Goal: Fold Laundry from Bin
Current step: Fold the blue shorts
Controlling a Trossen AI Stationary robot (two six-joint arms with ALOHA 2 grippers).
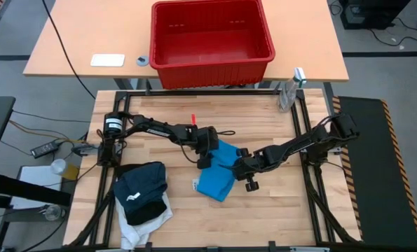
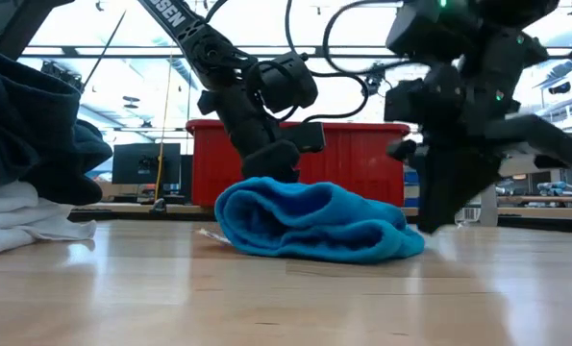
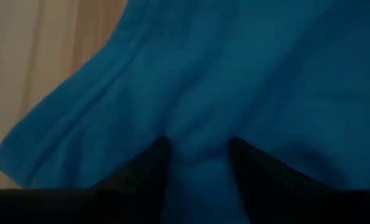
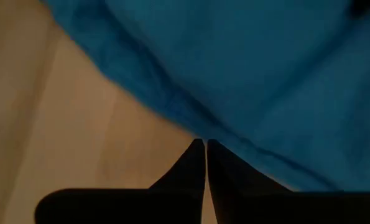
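Observation:
A small bright blue garment lies folded over on the wooden table, bunched into a low roll. My left gripper stands open on the garment's far left part, with cloth between its fingers. My right gripper is shut, and its tips are at the garment's right edge, low over the table. The red bin stands on a second table behind. A navy garment, a black one and a white one lie piled at the near left. My left gripper comes at the blue garment from above, slanting down. Its two open fingers rest on the top layer, and a ridge of cloth stands between them. The garment lies on the table. My right gripper: its shut tips reach the garment's hem; I cannot tell whether they touch it.
A clear bottle stands at the table's far right corner. A small red object lies behind the left arm. A white card and a tape roll lie on the far table beside the bin. There is bare wood at the near right.

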